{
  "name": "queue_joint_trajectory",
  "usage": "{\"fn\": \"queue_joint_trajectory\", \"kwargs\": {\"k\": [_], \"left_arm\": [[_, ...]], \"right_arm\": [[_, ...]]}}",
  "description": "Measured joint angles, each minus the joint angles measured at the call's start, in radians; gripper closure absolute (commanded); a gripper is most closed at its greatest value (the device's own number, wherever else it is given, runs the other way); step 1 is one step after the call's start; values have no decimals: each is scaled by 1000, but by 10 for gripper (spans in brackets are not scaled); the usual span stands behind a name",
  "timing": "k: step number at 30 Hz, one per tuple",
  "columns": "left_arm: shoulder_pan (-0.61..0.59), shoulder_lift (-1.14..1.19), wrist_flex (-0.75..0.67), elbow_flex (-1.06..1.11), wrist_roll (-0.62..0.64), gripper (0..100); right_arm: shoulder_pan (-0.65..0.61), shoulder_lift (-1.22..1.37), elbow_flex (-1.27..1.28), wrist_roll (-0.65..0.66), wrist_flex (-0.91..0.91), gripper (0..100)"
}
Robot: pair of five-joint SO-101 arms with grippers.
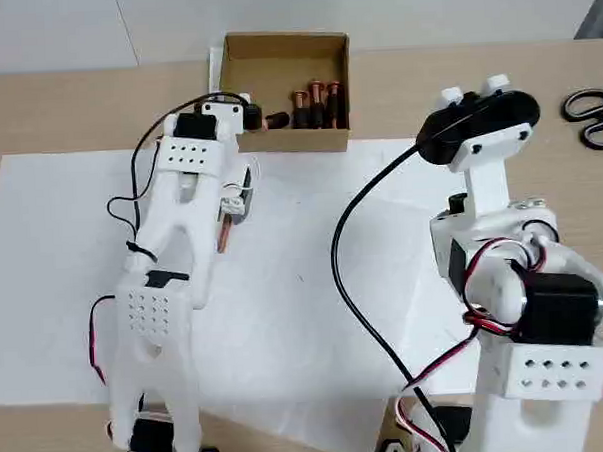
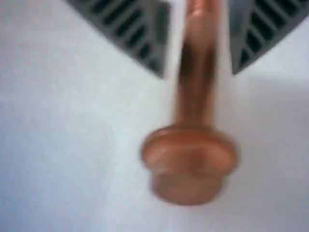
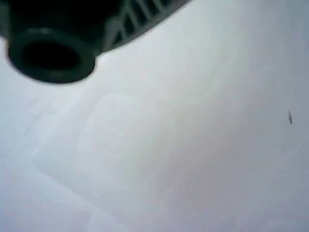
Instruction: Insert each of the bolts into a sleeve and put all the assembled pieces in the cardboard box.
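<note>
Spreading over most of the table [image 1: 56, 107], a white paper sheet [image 1: 305, 306] lay beneath both arms. The right arm [image 1: 525, 306] stood folded at about four o'clock on the table. The left arm [image 1: 169, 292] stretched from seven o'clock up toward twelve. The cardboard box [image 1: 233, 84] sat at twelve o'clock, open on top, touching the paper's far edge. A pair of scissors [image 1: 592, 113] lay at two o'clock on bare table, well apart from the box.

Inside the box, several assembled pieces [image 1: 316, 105], copper shanks in dark collars, lay side by side toward its three o'clock wall.

The left hand [image 1: 235, 201], just at six o'clock of the box, was narrowed onto a copper bolt [image 1: 225, 232]. The jaws pinched the shank and the head pointed toward twelve o'clock. Whether the head touched the paper could not be told.

The right hand [image 3: 104, 21] held a black sleeve [image 3: 50, 55] above the paper, its open bore showing.
</note>
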Motion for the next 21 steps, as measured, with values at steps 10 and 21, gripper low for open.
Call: {"fn": "queue_joint_trajectory", "kwargs": {"k": [10,21], "left_arm": [[0,0,-11,3,-11,882],[-2,0,-63,9,-11,893]], "right_arm": [[0,0,0,0,0,995],[0,0,31,0,-17,995]]}}
